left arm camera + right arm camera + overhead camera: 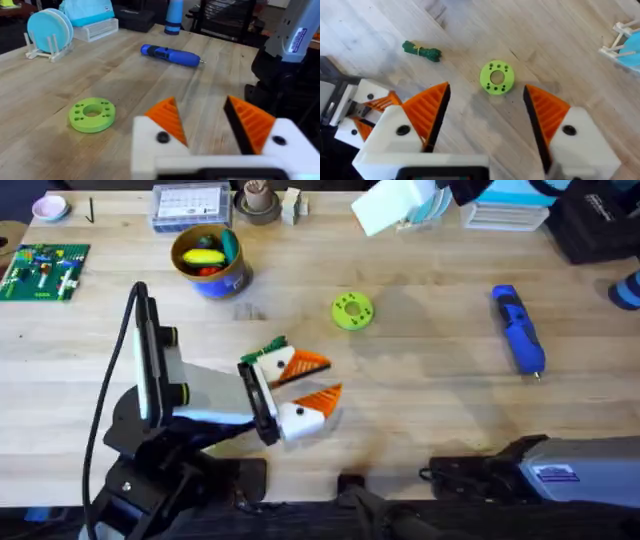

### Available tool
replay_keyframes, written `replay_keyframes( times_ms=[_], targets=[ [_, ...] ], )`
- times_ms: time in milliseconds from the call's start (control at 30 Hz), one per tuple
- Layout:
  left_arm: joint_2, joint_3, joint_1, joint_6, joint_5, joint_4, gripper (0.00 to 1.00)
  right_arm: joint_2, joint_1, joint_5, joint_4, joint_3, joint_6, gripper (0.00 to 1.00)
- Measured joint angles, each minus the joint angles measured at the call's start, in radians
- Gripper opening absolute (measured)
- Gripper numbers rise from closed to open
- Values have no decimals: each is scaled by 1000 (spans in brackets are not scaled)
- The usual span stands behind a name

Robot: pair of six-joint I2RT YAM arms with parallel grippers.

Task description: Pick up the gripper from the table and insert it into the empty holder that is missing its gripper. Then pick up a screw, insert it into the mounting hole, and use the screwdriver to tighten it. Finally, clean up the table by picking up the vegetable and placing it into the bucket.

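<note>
Grippers both gape wide, holding nothing: the left gripper [312, 392] beside the green stringy toy vegetable [270, 347], the right gripper [485, 112] above the lime-green plastic disc [497, 77].

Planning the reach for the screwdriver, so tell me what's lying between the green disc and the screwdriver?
Nothing: in the overhead view, bare wooden table runs from the green disc to the screwdriver.
</note>
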Motion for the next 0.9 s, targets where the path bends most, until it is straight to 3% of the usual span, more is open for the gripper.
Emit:
replay_keyframes(
  times_ms=[67,133,567,733,900],
  targets=[
    [0,0,0,1,0,0,86,0,0,0,0,0,0,948],
    [0,0,0,4,-2,1,9,0,0,0,0,0,0,948],
    [0,0,0,23,-3,1,4,-40,-25,90,-30,0,4,950],
    [0,0,0,42,-3,1,4,-147,-165,106,-97,0,14,949],
    [0,0,0,66,-3,1,4,-227,-371,109,-210,-7,23,952]
  ],
)
